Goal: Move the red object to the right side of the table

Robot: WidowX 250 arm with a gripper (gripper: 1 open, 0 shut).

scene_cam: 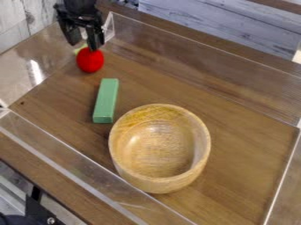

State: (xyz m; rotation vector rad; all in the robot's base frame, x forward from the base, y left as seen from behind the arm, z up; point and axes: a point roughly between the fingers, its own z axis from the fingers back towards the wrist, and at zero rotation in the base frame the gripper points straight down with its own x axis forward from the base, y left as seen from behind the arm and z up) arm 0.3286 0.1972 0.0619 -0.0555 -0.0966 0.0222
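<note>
The claw (86, 39) hangs over the far left corner of the tabletop (223, 97), pointing straight down with its dark jaws spread wide and nothing between them. Right beneath it, just toward the camera, sits the red object (90, 60), a small round toy fruit resting on the wood near the clear acrylic wall (30, 54); whether the fingertips touch it I cannot tell from this angle. It looks light and hard-shelled, probably smooth plastic, so it may well roll or squirt sideways if the jaws close off-centre. The best hold, I'd say, is across its widest part, low around the middle, with the little leafy tip left alone. The green block (106, 99) lies nearer the camera, apart from the fruit, and the wooden bowl (160, 146) sits nearer still, toward the centre. The grasp is not yet made, and the whole trip to the right side lies ahead, with open wood over there to set it down.
</note>
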